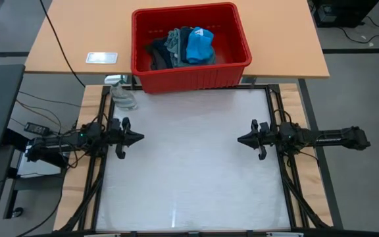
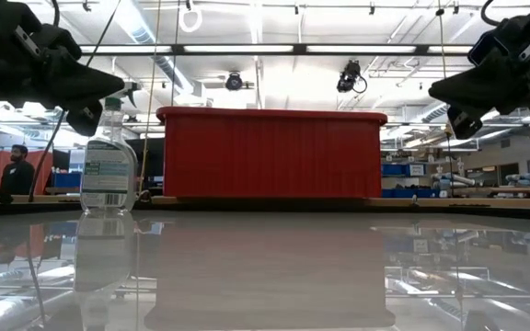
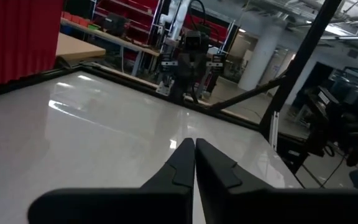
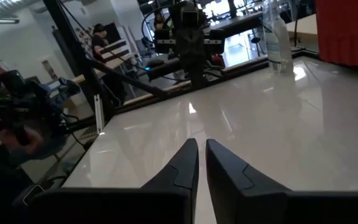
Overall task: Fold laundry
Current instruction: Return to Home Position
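The laundry (image 1: 184,47) lies heaped inside the red bin (image 1: 191,79) at the table's far edge: a bright blue piece (image 1: 199,45) on top, a grey-green one (image 1: 174,43) and dark pieces (image 1: 156,52) beside it. In the low view only the bin's red wall (image 2: 270,154) shows; the cloth is hidden. My left gripper (image 1: 140,137) hovers shut above the table's left side, pointing right. My right gripper (image 1: 240,139) hovers shut above the right side, pointing left. Each wrist view shows its own shut fingers, the left (image 3: 195,148) and the right (image 4: 202,148), over the bare white table.
A clear plastic bottle (image 1: 122,94) stands at the table's far left corner, also seen in the low view (image 2: 108,165). The white table top (image 1: 189,171) lies between the two grippers. A small white card (image 1: 102,58) rests on the wooden desk behind.
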Robot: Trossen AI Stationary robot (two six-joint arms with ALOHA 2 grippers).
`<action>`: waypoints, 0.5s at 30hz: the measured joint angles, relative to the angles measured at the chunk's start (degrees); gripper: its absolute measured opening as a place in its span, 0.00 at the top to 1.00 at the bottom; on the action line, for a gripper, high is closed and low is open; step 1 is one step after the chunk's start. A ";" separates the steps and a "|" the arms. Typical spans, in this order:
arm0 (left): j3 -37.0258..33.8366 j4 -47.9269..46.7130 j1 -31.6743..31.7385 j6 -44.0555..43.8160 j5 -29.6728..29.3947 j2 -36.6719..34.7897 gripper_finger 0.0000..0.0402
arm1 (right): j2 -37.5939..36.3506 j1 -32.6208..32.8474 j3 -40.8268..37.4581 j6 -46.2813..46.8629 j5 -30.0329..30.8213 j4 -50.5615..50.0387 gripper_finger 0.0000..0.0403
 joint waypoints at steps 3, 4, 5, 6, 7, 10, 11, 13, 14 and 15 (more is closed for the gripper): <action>0.00 -0.02 0.00 0.02 -0.03 0.00 0.94 | 0.00 0.00 0.00 -0.06 -0.10 0.07 0.91; 0.00 -0.02 0.00 0.00 -0.02 0.00 0.94 | 0.00 0.00 0.00 -0.07 -0.11 0.09 0.91; 0.00 -0.02 0.00 -0.02 -0.02 0.00 0.94 | 0.02 0.00 0.00 -0.07 -0.10 0.07 0.91; 0.00 -0.04 0.00 0.00 -0.04 0.00 0.94 | 0.02 0.00 0.00 -0.06 -0.12 0.08 0.90; 0.00 -0.03 0.02 0.00 -0.02 0.00 0.94 | 0.00 0.00 0.00 -0.06 -0.12 0.09 0.90; -0.02 -0.04 0.02 -0.01 -0.04 0.00 0.94 | 0.00 0.00 0.00 -0.08 -0.14 0.09 0.90; -0.02 -0.04 0.02 -0.02 -0.02 0.00 0.94 | 0.00 0.00 0.00 -0.08 -0.13 0.09 0.90; -0.02 -0.04 0.02 -0.01 -0.04 0.00 0.94 | 0.00 0.00 0.00 -0.08 -0.14 0.07 0.90; -0.02 -0.04 0.02 -0.01 -0.04 0.00 0.94 | 0.00 0.00 0.00 -0.08 -0.14 0.09 0.90; -0.02 -0.04 0.02 -0.01 -0.04 0.00 0.94 | 0.00 0.00 0.00 -0.08 -0.14 0.08 0.90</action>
